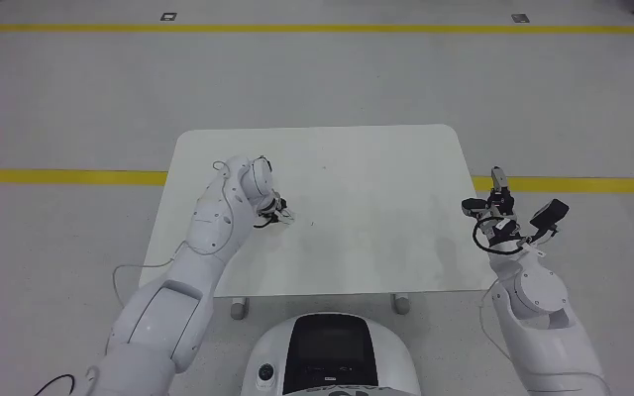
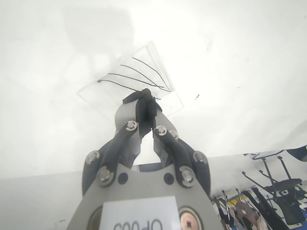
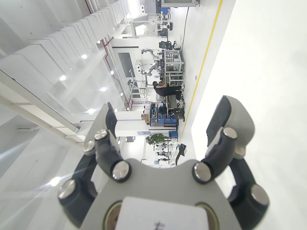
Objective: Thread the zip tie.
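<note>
Several thin black zip ties (image 2: 134, 76) lie fanned out in a flat clear tray (image 2: 153, 53) on the white table (image 1: 376, 198). My left gripper (image 2: 145, 96) is down at the point where the ties' ends meet, its fingers shut together on the end of one zip tie. From above, the left gripper (image 1: 278, 209) sits over the table's left part. My right gripper (image 3: 168, 107) is open with nothing between its fingers. It hangs in the air just off the table's right edge, as the top view also shows for the right gripper (image 1: 499, 186).
A small black scrap (image 2: 196, 96) lies on the table beside the tray. The table's rounded right edge (image 3: 215, 72) runs close to the right gripper. Yellow floor lines (image 1: 79, 177) pass behind and beside the table.
</note>
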`<control>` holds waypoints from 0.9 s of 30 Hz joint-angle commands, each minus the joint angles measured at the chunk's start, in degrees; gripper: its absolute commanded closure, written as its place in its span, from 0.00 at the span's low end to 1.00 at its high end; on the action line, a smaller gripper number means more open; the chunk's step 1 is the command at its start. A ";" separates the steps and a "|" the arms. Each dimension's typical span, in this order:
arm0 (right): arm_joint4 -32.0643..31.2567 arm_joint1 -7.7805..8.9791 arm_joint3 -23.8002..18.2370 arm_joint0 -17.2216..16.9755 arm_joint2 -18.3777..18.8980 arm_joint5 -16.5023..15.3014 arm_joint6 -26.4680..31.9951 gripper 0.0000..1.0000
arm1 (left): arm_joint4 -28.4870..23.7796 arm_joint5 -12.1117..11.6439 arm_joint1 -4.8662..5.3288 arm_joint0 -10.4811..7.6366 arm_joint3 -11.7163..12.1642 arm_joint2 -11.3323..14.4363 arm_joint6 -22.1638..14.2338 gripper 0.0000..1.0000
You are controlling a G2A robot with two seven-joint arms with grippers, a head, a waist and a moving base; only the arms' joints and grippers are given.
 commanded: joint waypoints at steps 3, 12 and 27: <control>0.00 0.00 0.00 0.00 0.00 0.00 0.00 0.00 | 0.33 0.00 -0.10 -0.24 1.10 0.13 -0.37 1.00; 0.00 0.00 0.00 0.00 0.00 0.00 0.00 0.00 | 3.89 0.00 -0.56 -1.78 4.25 1.45 -2.22 1.00; 0.00 0.00 0.00 0.00 0.00 0.00 0.00 0.00 | 7.03 0.00 -0.88 -5.20 10.71 -0.75 -3.11 1.00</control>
